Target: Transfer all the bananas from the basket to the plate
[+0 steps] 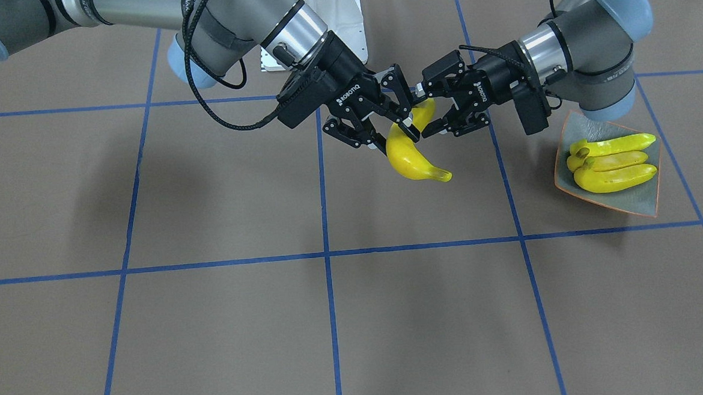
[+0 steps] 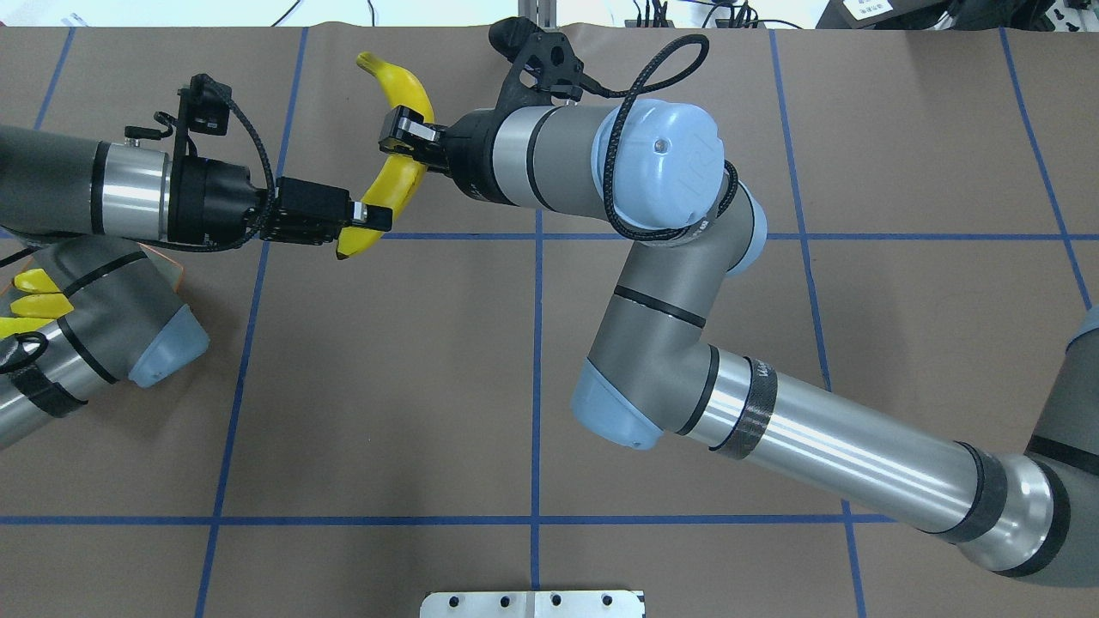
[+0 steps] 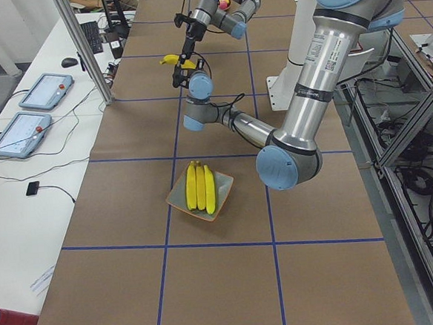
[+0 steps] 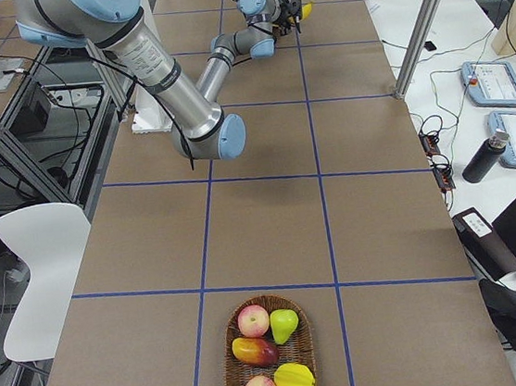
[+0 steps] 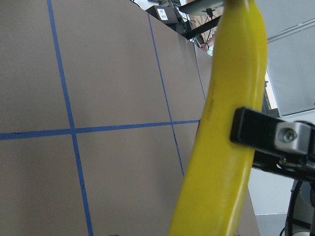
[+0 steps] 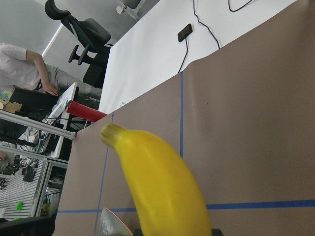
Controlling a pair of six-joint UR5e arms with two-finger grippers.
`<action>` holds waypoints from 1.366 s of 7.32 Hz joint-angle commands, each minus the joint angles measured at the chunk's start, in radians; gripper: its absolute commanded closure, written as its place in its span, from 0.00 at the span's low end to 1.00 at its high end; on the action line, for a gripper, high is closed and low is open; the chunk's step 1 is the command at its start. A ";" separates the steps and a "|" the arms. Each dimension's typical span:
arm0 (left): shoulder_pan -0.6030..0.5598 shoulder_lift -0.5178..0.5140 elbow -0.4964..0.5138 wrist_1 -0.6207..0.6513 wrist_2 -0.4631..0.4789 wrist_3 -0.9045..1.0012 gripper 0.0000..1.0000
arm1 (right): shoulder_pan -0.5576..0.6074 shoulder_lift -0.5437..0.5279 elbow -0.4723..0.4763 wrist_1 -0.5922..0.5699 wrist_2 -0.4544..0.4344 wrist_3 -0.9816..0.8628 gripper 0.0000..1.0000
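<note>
The right claw (image 2: 403, 137) pinches a banana (image 1: 406, 155) near its middle and holds it in the air above the tabletop (image 1: 207, 199). The left claw (image 1: 426, 114) has a finger on either side of that banana's end nearer the robot; I cannot tell whether they press it. Off to the robot's left, three more bananas (image 1: 614, 162) lie side by side on the plate (image 1: 637, 202).

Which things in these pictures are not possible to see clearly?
Overhead view: the plate is nearly all hidden under the left arm, and the bananas on it are cut off by the edge.
Front view: whether the left hand grips the held banana; the right hand crowds the contact.
</note>
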 commanded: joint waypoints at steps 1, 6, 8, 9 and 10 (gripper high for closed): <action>0.000 -0.002 -0.003 -0.009 -0.006 0.000 0.27 | -0.014 -0.004 0.000 0.000 0.000 -0.013 1.00; 0.000 -0.001 -0.005 -0.015 -0.006 0.000 0.70 | -0.020 0.001 0.003 -0.002 -0.002 -0.020 1.00; 0.002 -0.001 -0.005 -0.018 -0.006 -0.001 1.00 | -0.020 0.002 0.003 0.000 -0.006 -0.022 0.48; 0.002 0.001 -0.002 -0.015 -0.006 -0.004 1.00 | -0.020 0.004 0.007 0.000 -0.012 -0.029 0.01; 0.003 0.004 0.001 -0.010 -0.006 -0.008 1.00 | -0.011 -0.001 0.012 0.001 -0.011 -0.031 0.00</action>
